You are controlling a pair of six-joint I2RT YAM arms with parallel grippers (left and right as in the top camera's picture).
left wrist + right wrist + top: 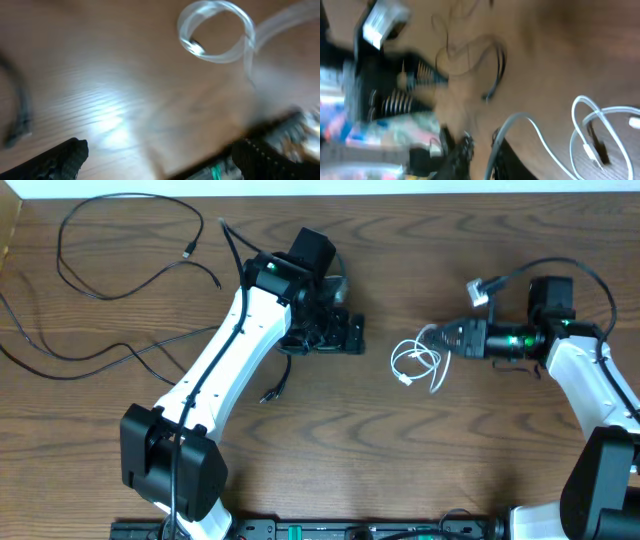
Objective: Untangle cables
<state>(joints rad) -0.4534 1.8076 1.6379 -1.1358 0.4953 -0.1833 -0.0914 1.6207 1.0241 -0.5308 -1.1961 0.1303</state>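
Black cables (60,250) lie in loose loops at the far left of the wooden table (400,460), one running right up to your left arm. That arm stretches diagonally from its near-left base to mid-table, the left gripper (350,335) pointing right with jaws spread wide and holding nothing, and one black plug end (275,387) lies just beside the forearm. Further right the white cable (420,362) sits coiled; your right arm bends in from the right edge, the right gripper (440,338) pointing left, jaws drawn in on a strand of it.

Brown wood-grain table (400,450), bright glare patch (112,127) on its surface
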